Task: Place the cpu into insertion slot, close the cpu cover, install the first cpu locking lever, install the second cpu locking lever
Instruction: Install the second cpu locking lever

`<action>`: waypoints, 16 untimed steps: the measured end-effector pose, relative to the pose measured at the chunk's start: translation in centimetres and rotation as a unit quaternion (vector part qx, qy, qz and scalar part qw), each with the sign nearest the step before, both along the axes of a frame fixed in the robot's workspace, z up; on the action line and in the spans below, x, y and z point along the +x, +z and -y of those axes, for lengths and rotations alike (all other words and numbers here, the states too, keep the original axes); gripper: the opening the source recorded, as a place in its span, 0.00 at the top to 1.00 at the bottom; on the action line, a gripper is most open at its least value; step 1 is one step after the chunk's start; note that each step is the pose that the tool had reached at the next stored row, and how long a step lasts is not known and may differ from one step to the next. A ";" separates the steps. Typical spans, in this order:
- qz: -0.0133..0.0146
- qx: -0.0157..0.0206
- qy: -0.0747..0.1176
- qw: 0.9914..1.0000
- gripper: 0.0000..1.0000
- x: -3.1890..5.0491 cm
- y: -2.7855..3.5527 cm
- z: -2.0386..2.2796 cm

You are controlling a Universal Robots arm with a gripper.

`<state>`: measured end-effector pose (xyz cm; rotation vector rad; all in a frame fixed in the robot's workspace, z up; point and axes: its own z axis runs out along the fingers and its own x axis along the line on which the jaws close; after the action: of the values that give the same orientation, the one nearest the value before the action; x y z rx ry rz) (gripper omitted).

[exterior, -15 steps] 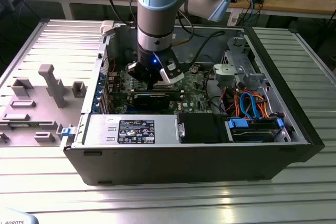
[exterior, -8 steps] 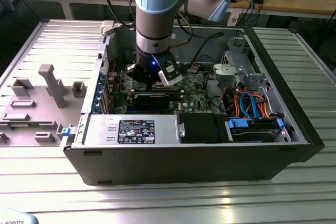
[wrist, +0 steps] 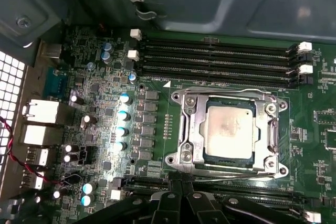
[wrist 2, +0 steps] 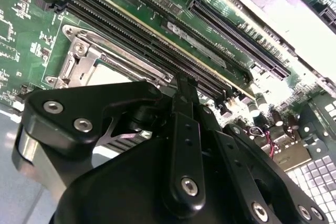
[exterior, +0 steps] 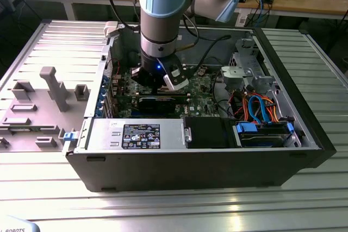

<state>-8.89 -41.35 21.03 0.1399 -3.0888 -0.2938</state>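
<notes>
Squarely seated, matte silver cpu (wrist: 229, 130) under shiny framed cpu cover (wrist: 195, 129).

My hand (wrist 2: 181, 85) hangs just above the green circuit board (wrist 2: 21, 30), between the cpu cover (wrist 2: 92, 61) and the long black memory slots (wrist 2: 157, 40).

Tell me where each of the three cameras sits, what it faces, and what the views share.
Exterior view: off the arm, above the open computer case, looking down into it; the arm reaches inside.
First wrist view: on the arm, facing the motherboard; the cpu sits in the insertion slot under the cpu cover; gripper linkage at the edge.
Second wrist view: on the arm, close and oblique; black gripper body in front.
Both wrist views share the cover and memory slots.
</notes>
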 end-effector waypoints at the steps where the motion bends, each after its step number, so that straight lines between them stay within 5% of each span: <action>1: 0.000 0.003 0.000 1.000 0.89 -0.06 -0.06 0.03; 8: 0.000 0.018 -0.001 1.000 0.89 -0.32 -0.41 0.04; 12: 0.000 0.032 -0.001 0.999 0.89 -0.33 -0.88 0.02; 16: 0.000 0.037 -0.001 0.999 0.89 -0.42 -1.16 -0.01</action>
<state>-9.30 -41.33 19.86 0.1404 -3.0790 -0.4094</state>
